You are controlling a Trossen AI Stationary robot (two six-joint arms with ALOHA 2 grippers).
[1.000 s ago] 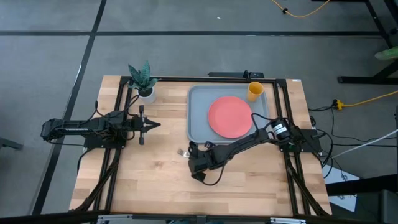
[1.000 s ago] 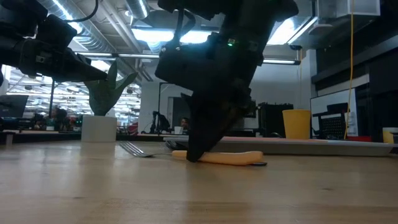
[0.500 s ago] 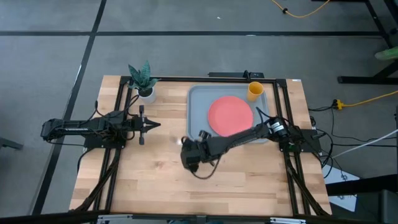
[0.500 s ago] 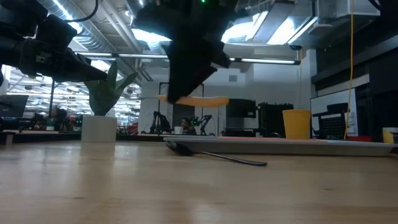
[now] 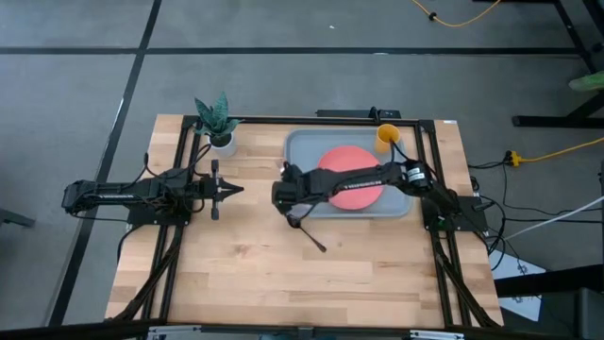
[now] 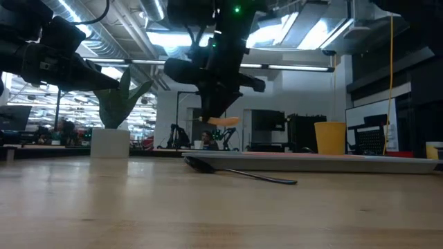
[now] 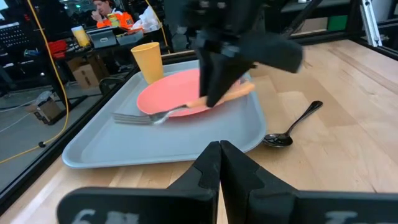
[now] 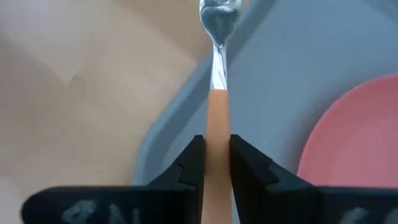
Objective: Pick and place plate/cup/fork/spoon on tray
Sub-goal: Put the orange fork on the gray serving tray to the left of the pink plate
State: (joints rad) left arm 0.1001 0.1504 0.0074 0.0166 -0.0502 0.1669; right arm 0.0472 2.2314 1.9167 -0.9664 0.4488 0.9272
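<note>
I see my right claw [image 5: 283, 194] clenched on the small fork with silver tines and a light orange handle [image 8: 217, 93], lifted level above the left edge of the large grey-blue rectangular tray [image 5: 300, 198]. The round coral-pink plate [image 5: 354, 189] and yellow-orange cup [image 5: 387, 138] sit on that tray. The dark metal spoon [image 5: 310, 232] lies on the wooden counter [image 5: 236, 274] beside it. My left claw [image 5: 231, 190] waits shut, well apart.

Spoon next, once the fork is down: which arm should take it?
Right, probably. Its gripper holds the fork over the tray, with the spoon just beside that edge. The left gripper waits farther off, shut.
</note>
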